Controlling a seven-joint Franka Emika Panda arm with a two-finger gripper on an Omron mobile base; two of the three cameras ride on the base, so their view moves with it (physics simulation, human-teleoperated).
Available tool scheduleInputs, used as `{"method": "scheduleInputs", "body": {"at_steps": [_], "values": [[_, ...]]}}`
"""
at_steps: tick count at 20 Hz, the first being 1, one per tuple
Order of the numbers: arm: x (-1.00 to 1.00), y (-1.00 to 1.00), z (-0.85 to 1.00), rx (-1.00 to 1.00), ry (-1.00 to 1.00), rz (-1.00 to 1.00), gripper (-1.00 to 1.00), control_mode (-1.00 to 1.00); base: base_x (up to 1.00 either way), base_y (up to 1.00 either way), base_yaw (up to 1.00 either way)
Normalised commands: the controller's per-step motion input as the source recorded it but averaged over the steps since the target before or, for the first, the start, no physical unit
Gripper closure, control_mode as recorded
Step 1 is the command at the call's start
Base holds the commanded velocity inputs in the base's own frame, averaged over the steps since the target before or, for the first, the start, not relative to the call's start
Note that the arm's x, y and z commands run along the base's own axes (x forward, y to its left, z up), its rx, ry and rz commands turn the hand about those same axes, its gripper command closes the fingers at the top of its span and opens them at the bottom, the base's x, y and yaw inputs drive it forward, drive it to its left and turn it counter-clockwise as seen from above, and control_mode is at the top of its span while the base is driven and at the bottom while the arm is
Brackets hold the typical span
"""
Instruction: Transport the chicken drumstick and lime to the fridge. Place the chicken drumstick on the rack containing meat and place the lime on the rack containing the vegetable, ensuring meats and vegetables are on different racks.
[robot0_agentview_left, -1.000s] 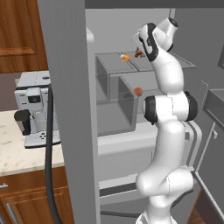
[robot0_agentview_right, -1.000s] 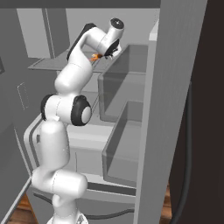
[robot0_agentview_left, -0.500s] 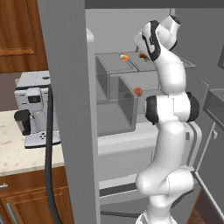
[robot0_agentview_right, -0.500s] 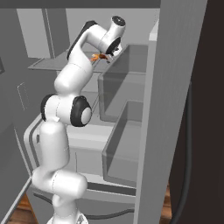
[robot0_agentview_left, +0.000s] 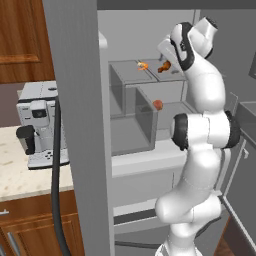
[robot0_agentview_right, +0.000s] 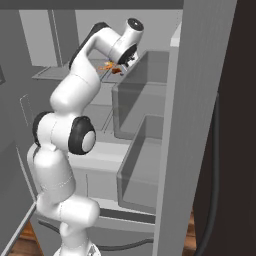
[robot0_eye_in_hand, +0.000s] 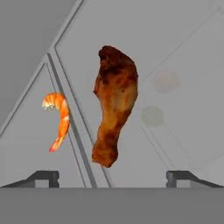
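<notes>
One glossy brown tapered chicken drumstick (robot0_eye_in_hand: 113, 105)

My tool (robot0_eye_in_hand: 112, 177) sits spread above the fridge's (robot0_agentview_left: 80, 100) upper shelf (robot0_eye_in_hand: 175, 52). The chicken drumstick (robot0_eye_in_hand: 113, 105) lies straight ahead between the tips; the meat (robot0_eye_in_hand: 59, 118) lies beside it, apart. I see bare shelf on the drumstick's far side.

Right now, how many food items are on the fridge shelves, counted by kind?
Chicken drumstick: 1
Shrimp, the meat: 1
Red-orange tomato-like ball: 1
Lime: 1
Total: 4
</notes>
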Motion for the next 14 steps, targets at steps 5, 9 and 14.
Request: {"method": "scheduleInputs", "body": {"at_steps": [5,9,14], "values": [[-0.95,0.31,0.00,0.00,-0.29,0.00,-1.00,-1.00,0.00,0.00,0.00],[-1.00,0.49,-0.01,0.00,-0.27,0.00,-1.00,-1.00,0.00,0.00,0.00],[-1.00,0.31,0.02,0.00,-0.22,0.00,-1.00,-1.00,0.00,0.00,0.00]]}}
